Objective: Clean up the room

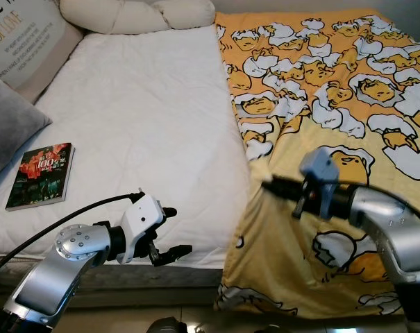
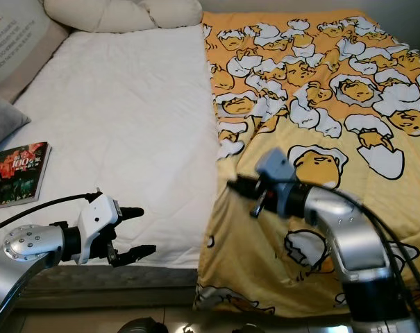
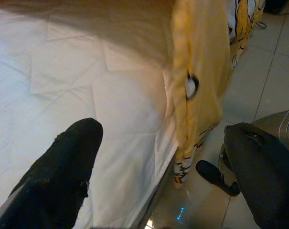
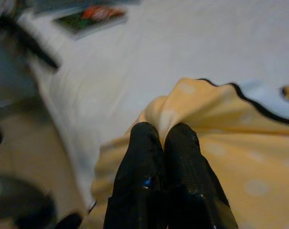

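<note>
Two grippers: right gripper [image 4: 163, 136] pinches the yellow blanket [image 1: 321, 104] edge — blanket running lengthwise up the bed [image 1: 140, 125]; left gripper [image 1: 169, 232] spread.

The book [image 1: 41, 175] cover reads "100"; the pillow [image 1: 26, 38] shows partial lettering "OF LOVE".

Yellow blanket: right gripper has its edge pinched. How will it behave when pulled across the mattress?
Probably floppy: the yellow blanket bunches into a fold where the right gripper pinches it, and hangs limp over the bed's edge. It will likely trail and wrinkle rather than move as a sheet. It may slide fairly easily over the white mattress cover, though the draped part could drag.
</note>
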Robot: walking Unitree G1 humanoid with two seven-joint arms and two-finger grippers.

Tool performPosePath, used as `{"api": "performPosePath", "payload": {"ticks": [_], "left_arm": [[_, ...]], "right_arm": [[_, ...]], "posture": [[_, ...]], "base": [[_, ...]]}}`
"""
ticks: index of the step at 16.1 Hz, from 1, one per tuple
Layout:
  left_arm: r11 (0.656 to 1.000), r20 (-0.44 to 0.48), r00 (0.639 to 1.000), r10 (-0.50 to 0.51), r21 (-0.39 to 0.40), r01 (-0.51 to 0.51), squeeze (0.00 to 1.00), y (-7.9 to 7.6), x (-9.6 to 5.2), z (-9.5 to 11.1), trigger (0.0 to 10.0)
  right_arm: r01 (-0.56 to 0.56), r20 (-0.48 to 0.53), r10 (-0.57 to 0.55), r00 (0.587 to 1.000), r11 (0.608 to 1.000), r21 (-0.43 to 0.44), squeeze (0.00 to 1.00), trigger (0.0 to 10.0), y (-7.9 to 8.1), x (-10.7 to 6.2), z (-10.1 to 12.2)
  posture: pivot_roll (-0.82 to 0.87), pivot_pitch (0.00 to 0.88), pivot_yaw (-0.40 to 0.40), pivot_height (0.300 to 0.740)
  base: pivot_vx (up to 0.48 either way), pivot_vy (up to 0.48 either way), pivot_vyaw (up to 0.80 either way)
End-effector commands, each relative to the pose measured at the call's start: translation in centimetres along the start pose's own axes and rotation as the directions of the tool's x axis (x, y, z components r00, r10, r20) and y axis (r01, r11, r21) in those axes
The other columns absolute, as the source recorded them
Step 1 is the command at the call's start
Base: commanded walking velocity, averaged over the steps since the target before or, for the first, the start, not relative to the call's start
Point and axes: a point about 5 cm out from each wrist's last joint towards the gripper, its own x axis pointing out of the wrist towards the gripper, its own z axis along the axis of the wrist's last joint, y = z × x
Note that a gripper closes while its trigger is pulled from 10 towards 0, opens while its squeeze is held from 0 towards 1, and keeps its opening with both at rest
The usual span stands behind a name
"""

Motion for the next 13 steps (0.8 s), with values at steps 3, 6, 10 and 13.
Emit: {"api": "performPosePath", "payload": {"ticks": [3,6,10,13], "left_arm": [[1.0,-0.01,1.0,0.005,0.001,-0.005,0.0,0.1,-0.1,-0.1,10.0],[1.0,-0.014,1.0,-0.004,0.003,0.004,0.0,0.0,-0.1,-0.1,10.0],[1.0,-0.023,1.0,-0.01,0.006,0.011,0.0,-0.2,-0.1,-0.1,10.0],[1.0,-0.016,1.0,0.002,-0.004,-0.002,0.0,-0.1,0.0,-0.2,10.0]], "right_arm": [[-0.066,-0.043,0.068,0.997,0.997,0.048,0.0,0.0,3.1,2.8,-2.3],[-0.148,-0.071,0.158,0.985,0.98,0.132,0.0,0.0,5.6,3.5,-4.4],[-0.145,-0.098,0.159,0.982,0.98,0.135,0.0,3.9,6.2,3.8,-5.4],[-0.101,-0.085,0.116,0.99,0.982,0.161,1.0,10.0,5.5,4.0,-5.1]], "posture": [[0.04,0.0,0.058,0.74],[0.05,0.0,0.062,0.74],[0.05,0.0,0.065,0.74],[0.05,0.0,0.063,0.74]], "base": [[0.0,0.0,0.0],[0.0,0.0,0.0],[0.0,0.0,0.0],[0.0,0.0,0.0]]}}
